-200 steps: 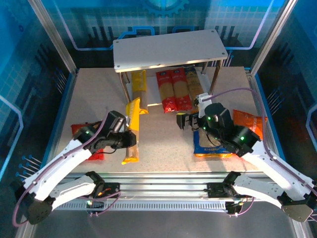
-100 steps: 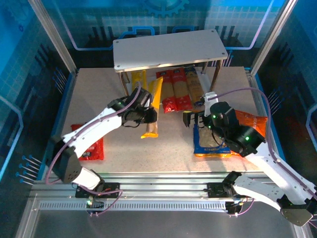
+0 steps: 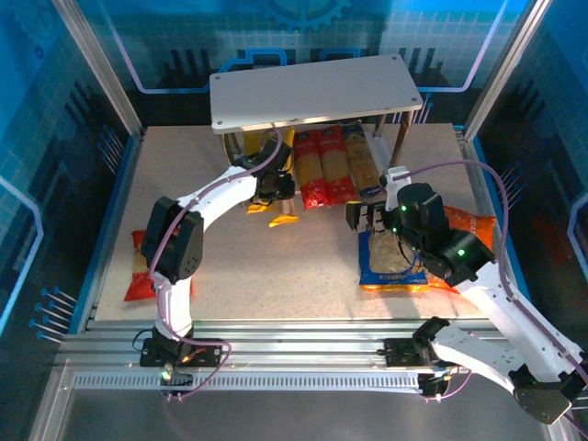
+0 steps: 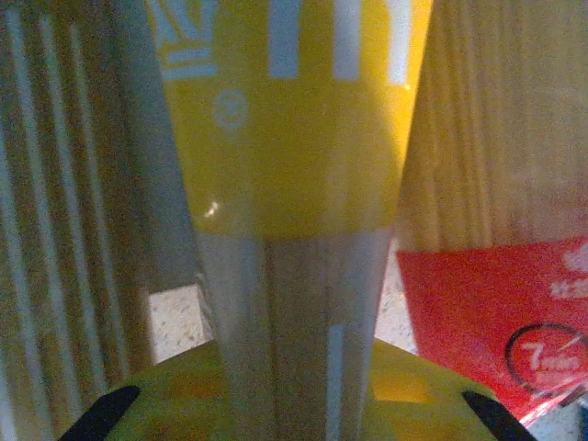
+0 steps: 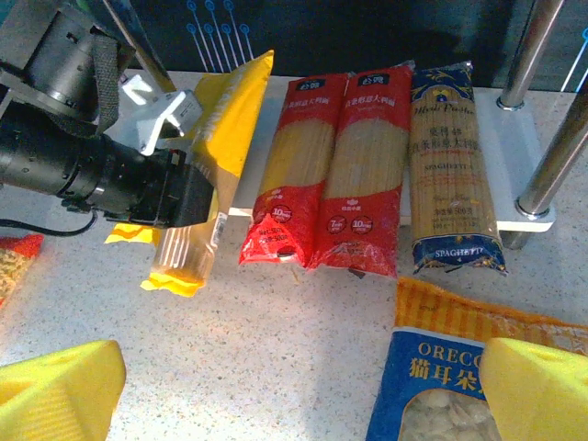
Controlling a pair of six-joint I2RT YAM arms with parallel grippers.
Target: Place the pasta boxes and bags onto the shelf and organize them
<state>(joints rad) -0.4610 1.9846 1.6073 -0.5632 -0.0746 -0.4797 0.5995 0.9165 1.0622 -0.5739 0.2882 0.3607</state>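
Five spaghetti packs in all: two yellow, two red, one blue. Half a second ago the left gripper (image 3: 276, 186) held its yellow pack (image 3: 291, 156) over mid-table. Now the arm has stretched to the shelf (image 3: 312, 92), pincer clamped on that pack, whose top end lies under the upper board just beside the red packs (image 3: 322, 170). The second yellow pack (image 3: 259, 207) lies on its left, and the blue pack (image 3: 363, 161) lies right of the reds. Three bags stay on the table: red bag (image 3: 140, 271) far left, blue bag (image 3: 397, 266) beneath the right gripper (image 3: 363, 216), orange bag (image 3: 470, 225) beside it. The right gripper hangs wide, empty, and has crept slightly shelfward.
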